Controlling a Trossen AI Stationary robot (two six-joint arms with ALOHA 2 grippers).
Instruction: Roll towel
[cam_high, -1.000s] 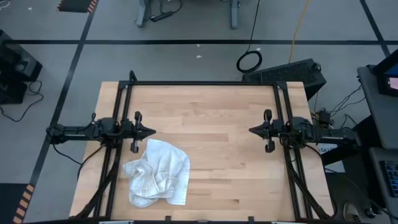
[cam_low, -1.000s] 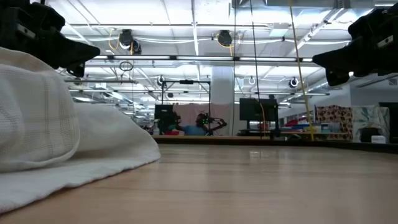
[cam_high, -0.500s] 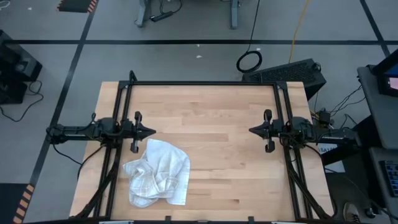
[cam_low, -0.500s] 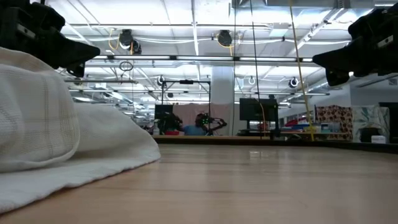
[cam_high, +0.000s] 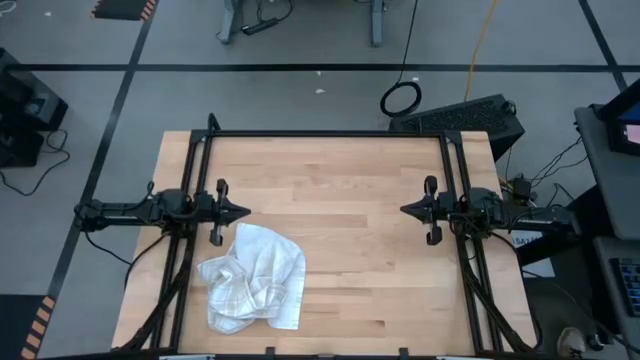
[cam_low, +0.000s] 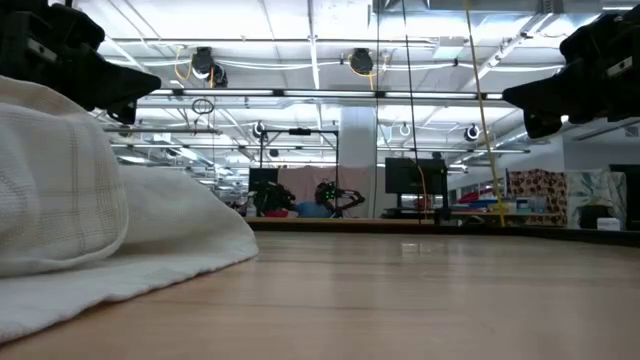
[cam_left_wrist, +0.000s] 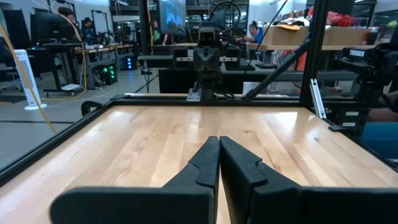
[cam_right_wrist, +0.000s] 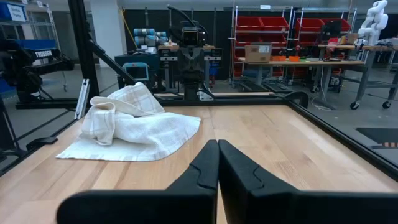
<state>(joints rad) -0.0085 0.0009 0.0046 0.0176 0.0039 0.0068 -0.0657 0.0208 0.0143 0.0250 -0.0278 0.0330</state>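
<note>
The towel (cam_high: 255, 276) lies crumpled on the table (cam_high: 350, 200) near its front left corner, just beside the left gripper (cam_high: 244, 212). Both it and the right gripper (cam_high: 404, 210) hover pressed together, holding nothing

Wrinkly cloth towel (cam_high: 254, 277), smooth wooden table (cam_high: 360, 240)

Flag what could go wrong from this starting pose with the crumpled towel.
1. The towel lies bunched and folded over itself near the table's front edge, on the left arm's side; rolling it without flattening first would likely give a lumpy, loose roll.
2. The left gripper is shut just beside the towel's far edge; descending unopened could push cloth instead of pinching it.
3. The right gripper, also shut, sits well across the table, so its reach may be long.
</note>
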